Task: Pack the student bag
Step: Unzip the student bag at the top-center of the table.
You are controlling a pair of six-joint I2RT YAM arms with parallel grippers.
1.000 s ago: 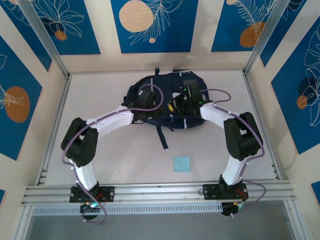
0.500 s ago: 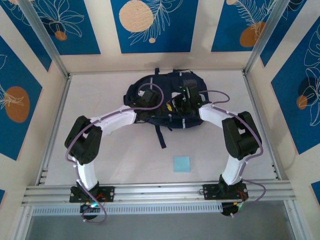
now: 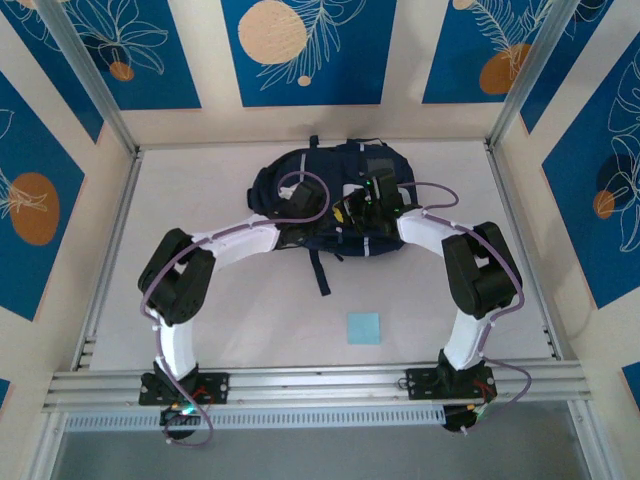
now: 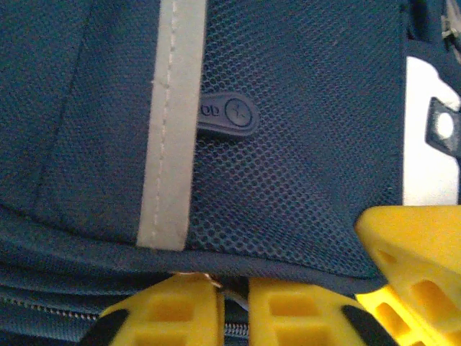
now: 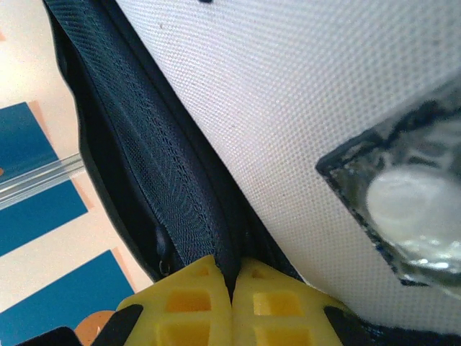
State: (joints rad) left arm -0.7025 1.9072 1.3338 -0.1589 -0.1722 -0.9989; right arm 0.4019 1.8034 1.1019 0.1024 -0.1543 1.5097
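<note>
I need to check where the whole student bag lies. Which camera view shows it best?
The top external view: nearly the whole student bag shows, lying at the table's far middle. The left wrist view gives a close patch of navy mesh and grey stripe; the right wrist view, a dark seam beside white fabric.

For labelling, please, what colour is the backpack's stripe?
Light grey stripe on navy fabric backpack; best in left wrist view.

Left arm: elbow bent, extends to frame centre
Left tool: closed to a narrow slit
Right tool: clamped on the student bag edge
</note>
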